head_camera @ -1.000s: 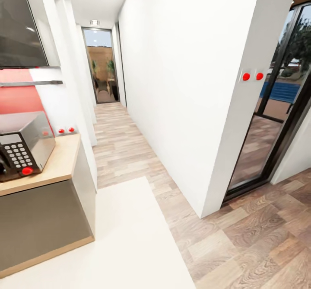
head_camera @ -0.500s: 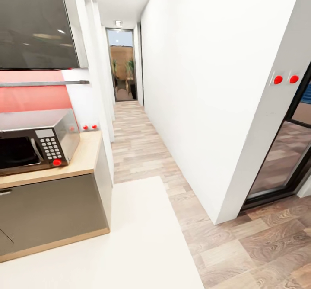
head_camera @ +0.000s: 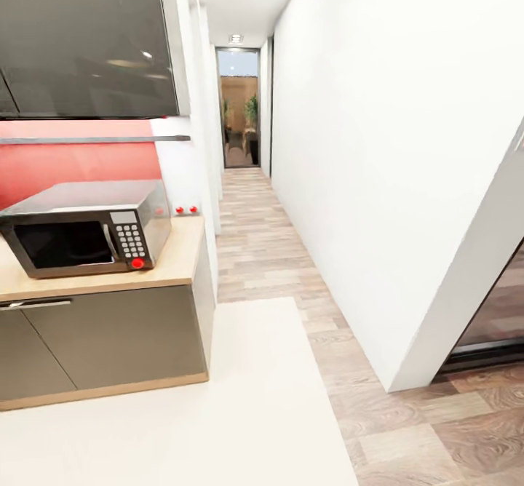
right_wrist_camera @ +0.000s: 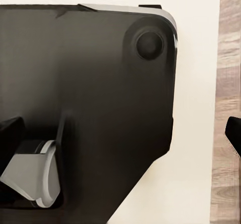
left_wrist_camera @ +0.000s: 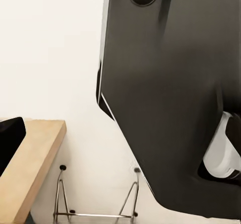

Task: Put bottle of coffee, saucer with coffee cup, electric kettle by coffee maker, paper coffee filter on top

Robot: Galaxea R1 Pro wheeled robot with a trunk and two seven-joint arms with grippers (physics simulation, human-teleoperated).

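Microwave (head_camera: 87, 228): silver casing, black door, red knob below keypad. Surface (head_camera: 178, 264): light wood top, grey-brown cabinet fronts (head_camera: 109, 340). Backsplash (head_camera: 73, 162): red. Upper cabinets (head_camera: 87, 35): glossy dark grey. Hallway floor (head_camera: 262, 253): wood-plank pattern. Rug (head_camera: 218, 413): cream. Wall (head_camera: 364, 144): white.

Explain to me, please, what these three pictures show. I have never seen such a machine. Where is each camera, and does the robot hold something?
These are renders from a simulator. A wheeled robot with two arms is moving through a home. The big picture comes from the camera on its head: it looks along a hallway with a wooden floor. At the left stands a microwave on a wooden countertop, with grey cabinets under it. The two small pictures come from cameras near each arm's end effector. Each looks mostly at a dark part of the robot's own body, so I cannot tell if an end effector is open or shut, and I see nothing held. The left one also shows a wooden table edge.
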